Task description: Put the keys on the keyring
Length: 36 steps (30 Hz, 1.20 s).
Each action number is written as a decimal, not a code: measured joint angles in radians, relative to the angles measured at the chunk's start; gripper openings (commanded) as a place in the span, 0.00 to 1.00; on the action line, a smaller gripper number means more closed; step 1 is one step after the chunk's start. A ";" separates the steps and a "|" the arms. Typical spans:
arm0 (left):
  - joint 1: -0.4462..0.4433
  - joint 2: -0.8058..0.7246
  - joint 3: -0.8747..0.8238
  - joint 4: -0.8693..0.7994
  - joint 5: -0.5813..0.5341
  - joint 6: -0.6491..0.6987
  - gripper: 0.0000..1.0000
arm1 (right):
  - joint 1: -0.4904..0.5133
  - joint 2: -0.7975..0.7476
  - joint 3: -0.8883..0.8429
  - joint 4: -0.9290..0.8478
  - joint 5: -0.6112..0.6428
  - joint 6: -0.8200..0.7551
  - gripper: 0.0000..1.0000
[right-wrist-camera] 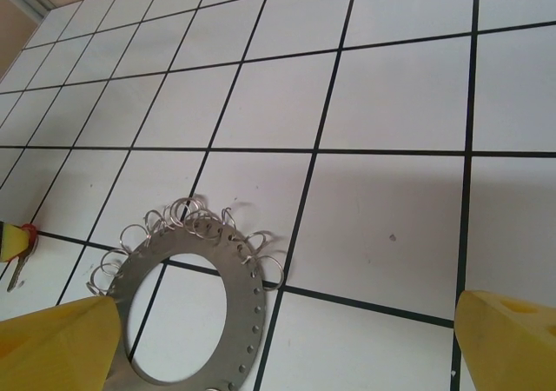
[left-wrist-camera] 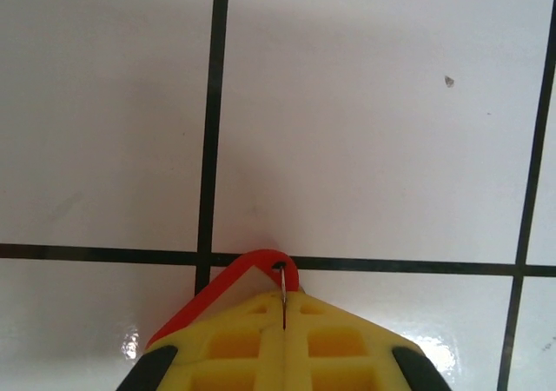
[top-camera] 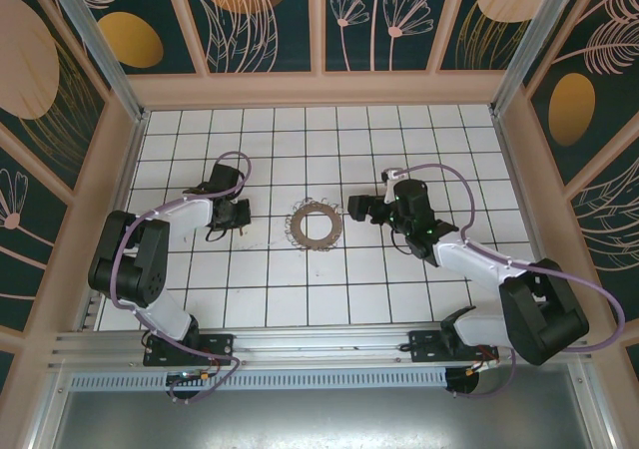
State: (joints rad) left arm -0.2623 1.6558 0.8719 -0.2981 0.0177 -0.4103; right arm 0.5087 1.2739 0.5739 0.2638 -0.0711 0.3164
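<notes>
L gripper (left-wrist-camera: 284, 326) shut tight on the key (left-wrist-camera: 252, 267): red tag's thin metal bit pinched btw yellow fingers (left-wrist-camera: 234, 343), over white tile floor (left-wrist-camera: 365, 148). R gripper (right-wrist-camera: 278, 343) spread wide, holding nothing, by the keyring (right-wrist-camera: 249, 291). Keyring lies flat on tiles btw the arms, key apart on its L-arm side.

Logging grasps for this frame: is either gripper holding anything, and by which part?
The left gripper is shut on the keys, holding the red tag by its thin metal ring; its looped top pokes past the tips. The right gripper is open, empty.
</notes>
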 measured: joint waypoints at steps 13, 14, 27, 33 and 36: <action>-0.288 -0.078 0.190 -0.041 0.154 -0.016 0.00 | -0.208 -0.087 -0.016 -0.003 -0.011 0.000 0.99; -0.317 -0.076 0.195 -0.037 0.168 -0.024 0.00 | -0.220 -0.097 -0.024 -0.004 -0.011 0.000 0.99; -0.592 0.159 0.351 0.011 0.287 -0.071 0.00 | -0.287 -0.190 -0.103 -0.044 -0.030 -0.001 0.99; -0.624 0.248 0.373 0.019 0.301 -0.075 0.05 | -0.303 -0.192 -0.106 -0.045 -0.036 -0.003 0.99; -0.628 0.268 0.373 0.019 0.309 -0.080 0.25 | -0.304 -0.192 -0.106 -0.045 -0.036 -0.003 0.99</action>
State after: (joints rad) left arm -0.8906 1.9240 1.2446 -0.2794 0.3271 -0.4904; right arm 0.2043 1.0824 0.4683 0.2192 -0.1070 0.3130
